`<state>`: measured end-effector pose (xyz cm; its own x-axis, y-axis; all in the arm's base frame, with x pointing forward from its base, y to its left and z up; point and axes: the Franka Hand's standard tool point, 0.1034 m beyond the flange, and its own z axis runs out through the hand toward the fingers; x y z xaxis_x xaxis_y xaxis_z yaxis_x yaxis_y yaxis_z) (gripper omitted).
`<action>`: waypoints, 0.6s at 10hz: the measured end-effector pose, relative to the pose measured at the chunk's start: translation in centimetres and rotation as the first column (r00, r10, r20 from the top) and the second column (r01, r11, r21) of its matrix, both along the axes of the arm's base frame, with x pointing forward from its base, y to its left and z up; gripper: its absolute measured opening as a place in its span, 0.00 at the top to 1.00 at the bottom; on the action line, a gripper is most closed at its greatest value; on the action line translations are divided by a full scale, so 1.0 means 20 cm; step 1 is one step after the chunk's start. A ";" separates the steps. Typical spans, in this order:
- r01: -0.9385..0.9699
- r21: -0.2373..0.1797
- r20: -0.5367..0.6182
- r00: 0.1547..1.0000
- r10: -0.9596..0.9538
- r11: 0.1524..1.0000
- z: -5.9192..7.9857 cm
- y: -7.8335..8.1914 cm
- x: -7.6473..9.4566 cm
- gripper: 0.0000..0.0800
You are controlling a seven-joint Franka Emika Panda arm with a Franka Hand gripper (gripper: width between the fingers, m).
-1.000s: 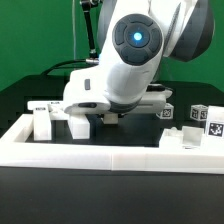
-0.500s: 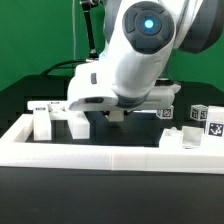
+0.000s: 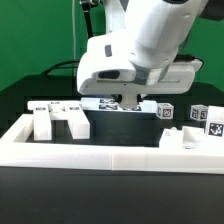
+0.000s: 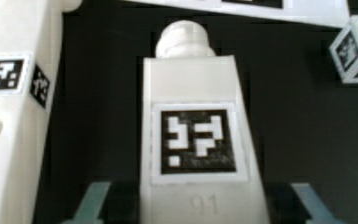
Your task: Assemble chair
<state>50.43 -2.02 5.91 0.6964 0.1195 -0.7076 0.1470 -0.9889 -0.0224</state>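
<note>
As the arm (image 3: 140,50) rises, gripper (image 3: 126,101): clamped on the chair leg (image 4: 197,110).
Change: arm up, drifting toward the exterior view's right.
Meaning: leg apparently picked up, fitting comes next.

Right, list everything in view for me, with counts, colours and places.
long white plastic part with a rounded peg end and a square tag: one, white, in the robot's grasp
upright blocky white plastic pieces: two, white, exterior view's left
small cube-like white plastic pieces with tags: at least three, white, exterior view's right
flat tagged white strip: one, white, behind the upright pieces; too small to identify
long white plastic border rail: one, white, across the front
table: one, black, under everything
backdrop: one, green, behind
robot arm: one, white, above the centre
gripper: one, grey fingers, shut on the long part
</note>
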 end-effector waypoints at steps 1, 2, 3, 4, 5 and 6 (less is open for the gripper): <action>0.000 0.000 0.000 1.000 0.000 1.000 0.00 0.00 0.00 0.64; 0.000 0.000 0.005 1.000 0.000 1.000 0.00 0.00 0.00 0.64; -0.008 0.004 0.095 0.995 0.007 1.000 -0.02 0.00 0.07 0.64; -0.013 0.015 0.164 0.986 0.010 1.000 0.04 0.03 0.09 0.64; 0.004 0.047 0.253 0.967 -0.016 0.999 0.10 0.08 0.13 0.64; 0.010 0.053 0.295 0.955 -0.025 0.999 0.16 0.09 0.17 0.64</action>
<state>53.81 -0.28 9.03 0.8760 0.1358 -0.4629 0.1372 -0.9901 -0.0307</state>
